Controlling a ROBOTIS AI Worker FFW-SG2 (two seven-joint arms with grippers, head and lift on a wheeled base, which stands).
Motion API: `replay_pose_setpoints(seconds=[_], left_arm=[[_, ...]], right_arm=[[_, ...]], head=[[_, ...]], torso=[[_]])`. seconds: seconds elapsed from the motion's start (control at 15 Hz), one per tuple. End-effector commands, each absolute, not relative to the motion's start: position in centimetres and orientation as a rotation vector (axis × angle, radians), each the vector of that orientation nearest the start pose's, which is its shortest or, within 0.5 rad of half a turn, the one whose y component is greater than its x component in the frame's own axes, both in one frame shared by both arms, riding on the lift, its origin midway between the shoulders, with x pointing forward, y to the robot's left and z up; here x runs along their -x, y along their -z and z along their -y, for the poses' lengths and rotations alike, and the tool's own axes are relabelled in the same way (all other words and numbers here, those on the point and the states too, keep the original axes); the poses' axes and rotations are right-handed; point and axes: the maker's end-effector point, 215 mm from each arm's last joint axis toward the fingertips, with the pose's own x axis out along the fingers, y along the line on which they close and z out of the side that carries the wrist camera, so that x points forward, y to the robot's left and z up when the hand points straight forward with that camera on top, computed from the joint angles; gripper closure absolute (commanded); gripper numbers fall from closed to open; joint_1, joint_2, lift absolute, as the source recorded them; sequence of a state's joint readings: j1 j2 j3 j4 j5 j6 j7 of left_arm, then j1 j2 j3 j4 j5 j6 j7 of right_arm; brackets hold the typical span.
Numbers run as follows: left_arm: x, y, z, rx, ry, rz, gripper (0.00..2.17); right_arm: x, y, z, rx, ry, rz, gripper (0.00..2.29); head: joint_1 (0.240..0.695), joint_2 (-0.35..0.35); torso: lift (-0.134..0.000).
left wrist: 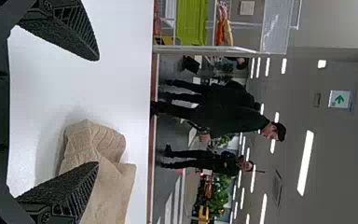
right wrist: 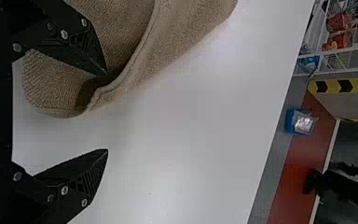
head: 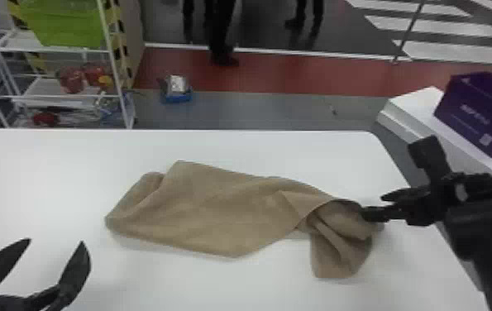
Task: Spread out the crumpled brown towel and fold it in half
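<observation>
The white bench [head: 50, 165] has a rack [head: 112, 51] standing beyond it. My left hand [head: 56, 241] is open, with the brown towel [head: 216, 206] ahead and to its right. My right hand [right wrist: 106, 112] is open too, one finger at the towel's bunched end, the other over bare bench. Closing there, I might pinch several layers and drag the bunch whole, or catch too shallow an edge and let it slip.

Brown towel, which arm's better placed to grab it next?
Probably right: the open right claw is at the bunched end of the towel, while the open left claw sits apart from it.
</observation>
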State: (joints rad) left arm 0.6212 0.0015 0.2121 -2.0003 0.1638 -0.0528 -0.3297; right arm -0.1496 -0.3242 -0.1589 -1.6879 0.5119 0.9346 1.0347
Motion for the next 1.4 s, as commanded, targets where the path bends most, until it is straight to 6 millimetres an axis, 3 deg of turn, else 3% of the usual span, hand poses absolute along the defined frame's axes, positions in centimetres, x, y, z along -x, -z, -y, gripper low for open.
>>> replay_pose_setpoints(seconds=[0.0,0.13,0.4,0.53,0.67,0.87,0.93,1.07,1.2,1.33], left_arm=[[-39.3,38.6,-27.7,0.073,0.128,-0.111,0.09],[-39.4,38.7,-27.4,0.076,0.132,-0.11,0.09],[-39.4,38.7,-27.5,0.076,0.13,-0.11,0.09],[-39.5,38.8,-27.5,0.077,0.13,-0.112,0.09],[-39.6,38.9,-27.5,0.078,0.131,-0.112,0.09],[-39.6,38.8,-27.4,0.078,0.132,-0.11,0.09],[-39.6,38.8,-27.5,0.077,0.131,-0.11,0.09],[-39.5,38.7,-26.9,0.075,0.169,-0.108,0.09],[-39.2,38.0,-25.0,0.07,0.265,-0.096,0.09],[-38.5,37.3,-22.8,0.076,0.353,-0.1,0.08]], right_arm=[[-51.4,43.6,39.3,0.27,-0.36,-0.878,0.35],[-51.4,44.3,39.6,0.298,-0.358,-0.888,0.35],[-52.1,43.8,40.3,0.306,-0.342,-0.874,0.43],[-52.5,43.5,39.9,0.323,-0.354,-0.861,0.82],[-52.9,43.6,39.2,0.348,-0.374,-0.846,1.37],[-53.0,43.9,38.4,0.363,-0.394,-0.845,1.9],[-53.3,43.8,37.8,0.367,-0.406,-0.829,1.9],[-53.8,42.6,36.7,0.363,-0.425,-0.776,2.01],[-54.7,39.5,35.8,0.289,-0.408,-0.678,2.01],[-55.9,34.8,34.5,0.182,-0.39,-0.585,2.01]], head=[[0.695,-0.129],[0.695,-0.137],[0.695,-0.152],[0.695,-0.155],[0.695,-0.152],[0.695,-0.139],[0.695,-0.137],[0.695,-0.13],[0.695,-0.127],[0.695,-0.134]], torso=[[-0.123],[-0.123],[-0.123],[-0.123],[-0.123],[-0.123],[-0.123],[-0.123],[-0.123],[-0.123]])
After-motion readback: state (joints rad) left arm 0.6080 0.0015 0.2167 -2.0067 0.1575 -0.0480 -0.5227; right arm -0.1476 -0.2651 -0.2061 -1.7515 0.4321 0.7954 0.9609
